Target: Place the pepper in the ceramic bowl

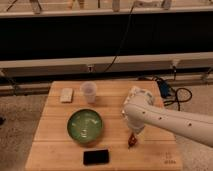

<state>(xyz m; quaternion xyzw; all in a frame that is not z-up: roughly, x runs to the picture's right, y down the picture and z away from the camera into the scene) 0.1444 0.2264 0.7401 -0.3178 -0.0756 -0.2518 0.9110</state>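
Just right of the ceramic bowl (74, 119), gripper (132, 135) over pepper (131, 142) near the table (54, 146) edge; grip unclear.

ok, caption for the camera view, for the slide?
Robot hand at small dark red pepper, right of glossy green ceramic bowl.

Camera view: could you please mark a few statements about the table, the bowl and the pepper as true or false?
1. The pepper lies inside the ceramic bowl. False: it is outside the bowl, to its right, at the gripper.
2. The clear cup stands on the far side of the bowl. True.
3. The black phone lies at the table's far edge. False: it lies at the near edge, in front of the bowl.
4. The gripper is over the table, right of the bowl. True.
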